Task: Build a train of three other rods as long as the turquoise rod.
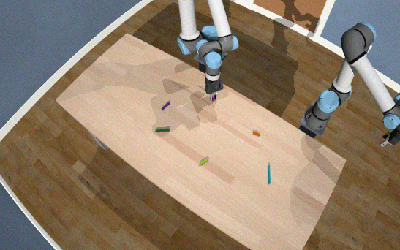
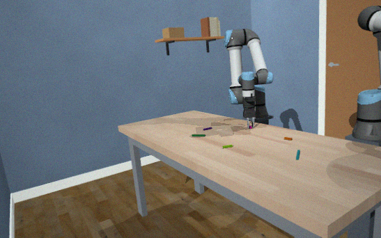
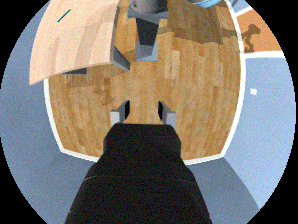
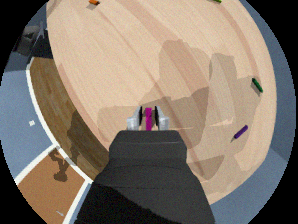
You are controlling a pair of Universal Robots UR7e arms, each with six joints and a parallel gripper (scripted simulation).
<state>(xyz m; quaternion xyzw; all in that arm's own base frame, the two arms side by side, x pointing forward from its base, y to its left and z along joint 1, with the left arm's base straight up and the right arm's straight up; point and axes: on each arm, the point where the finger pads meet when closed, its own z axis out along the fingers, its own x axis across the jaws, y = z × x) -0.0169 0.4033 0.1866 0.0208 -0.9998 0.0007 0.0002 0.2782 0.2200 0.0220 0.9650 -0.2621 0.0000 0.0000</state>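
Table top [image 1: 233, 153] [image 2: 257, 167]: pale wood look, planked grain, smooth, matt
Floor [image 1: 123, 190] [image 2: 93, 205] [image 3: 145, 85]: brown wood look, boarded
Rods: matt, smooth, like painted wood or plastic
Arm tubes: white, smooth, with a soft sheen
Table leg [image 2: 138, 177]: grey, like painted metal
Wall [image 2: 100, 69]: matt
Door handle [image 2: 333, 65]: metallic grey

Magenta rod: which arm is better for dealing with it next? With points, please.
Probably the right: its open pincer [image 1: 213, 96] [image 2: 251, 126] [image 4: 149, 113] is already around the magenta rod [image 1: 213, 99] [image 2: 250, 127] [image 4: 148, 120]. The left pincer [image 1: 385, 139] [image 3: 144, 106] is far away, over the floor [image 1: 365, 205] [image 2: 83, 216] [image 3: 145, 82] [image 4: 45, 95].
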